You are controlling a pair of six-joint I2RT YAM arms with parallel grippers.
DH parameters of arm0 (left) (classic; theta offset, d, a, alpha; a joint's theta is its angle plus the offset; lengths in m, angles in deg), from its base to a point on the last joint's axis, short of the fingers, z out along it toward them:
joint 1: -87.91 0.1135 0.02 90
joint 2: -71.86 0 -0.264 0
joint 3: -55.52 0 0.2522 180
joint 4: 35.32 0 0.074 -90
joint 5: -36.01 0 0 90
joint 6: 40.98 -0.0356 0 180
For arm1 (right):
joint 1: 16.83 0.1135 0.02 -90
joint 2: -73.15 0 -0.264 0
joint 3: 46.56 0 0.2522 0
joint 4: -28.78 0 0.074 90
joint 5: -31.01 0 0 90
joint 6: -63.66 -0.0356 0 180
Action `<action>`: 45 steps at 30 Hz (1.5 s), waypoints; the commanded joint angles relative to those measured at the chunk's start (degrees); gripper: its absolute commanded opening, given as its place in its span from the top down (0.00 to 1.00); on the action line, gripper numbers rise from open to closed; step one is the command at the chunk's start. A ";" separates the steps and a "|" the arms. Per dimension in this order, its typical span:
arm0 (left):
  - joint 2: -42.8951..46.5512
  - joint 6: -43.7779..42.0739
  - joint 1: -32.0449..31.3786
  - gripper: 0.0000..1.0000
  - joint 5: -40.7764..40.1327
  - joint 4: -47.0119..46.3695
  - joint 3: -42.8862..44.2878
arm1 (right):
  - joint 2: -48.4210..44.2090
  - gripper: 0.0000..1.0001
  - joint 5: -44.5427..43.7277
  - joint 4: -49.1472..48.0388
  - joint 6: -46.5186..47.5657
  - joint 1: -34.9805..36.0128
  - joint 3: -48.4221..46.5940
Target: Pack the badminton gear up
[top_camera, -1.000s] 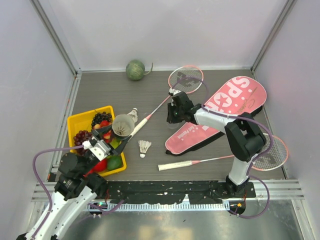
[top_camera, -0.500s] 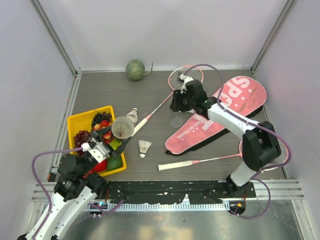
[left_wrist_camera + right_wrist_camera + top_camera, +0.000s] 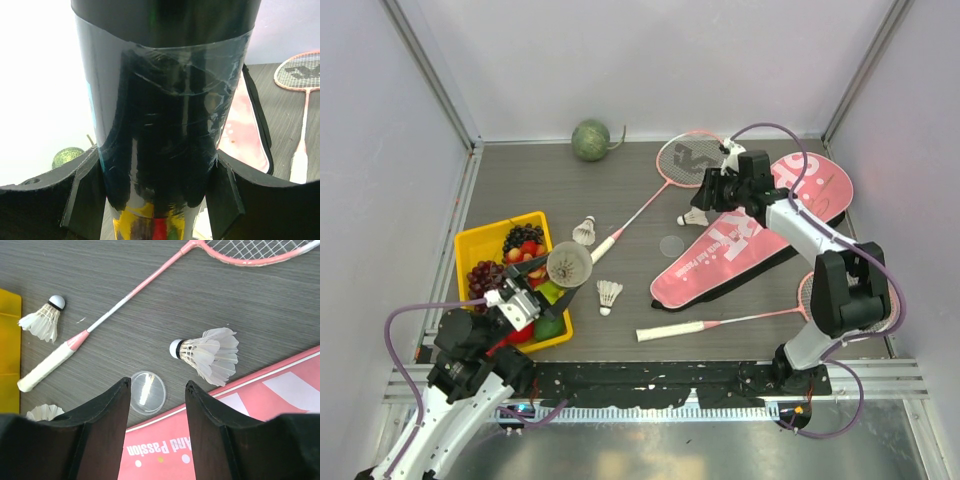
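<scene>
Right wrist view: my right pincer [image 3: 159, 389] hangs released and empty over the bench [image 3: 150, 295]. The nearest shuttlecock [image 3: 210, 355] lies just past its tips, off to the side nearer the pink bag [image 3: 280, 405]. It rests on its side with its long axis across my finger gap, cork pointing away from the bag, feathers at the bag's edge. A small clear lid [image 3: 148, 392] sits right under the gap instead. I judge I must shift toward the bag and turn the wrist to close on the cork end. The top view shows what this one cannot: my left pincer [image 3: 532, 293], well apart over the yellow tray [image 3: 463, 250], is clenched on the black tube [image 3: 567, 264], its mouth tilted up. So the right arm is much the nearer. The left wrist view shows both fingers flanking the tube's wall.
</scene>
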 commanded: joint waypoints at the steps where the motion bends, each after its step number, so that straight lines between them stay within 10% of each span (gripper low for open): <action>1: -0.33 -2.38 -0.05 1.00 5.84 -3.68 0.15 | 2.54 0.46 5.93 -5.68 0.11 -1.80 1.94; 22: -1.56 -6.86 -0.05 1.00 10.51 -6.23 -2.48 | 15.64 0.49 16.31 -10.44 -1.55 -5.23 -1.40; 27: -2.35 -6.51 -0.05 1.00 8.58 -6.32 -2.31 | 14.41 0.84 15.25 -10.44 -1.56 -5.23 -1.75; 34: -5.60 -4.85 -0.05 1.00 3.04 -7.64 0.84 | 3.45 0.94 12.70 -8.85 -2.25 -5.23 -0.35; 45: -23.43 -3.52 -0.05 1.00 -8.30 14.32 23.25 | -24.93 0.95 9.89 0.90 0.54 -1.73 0.10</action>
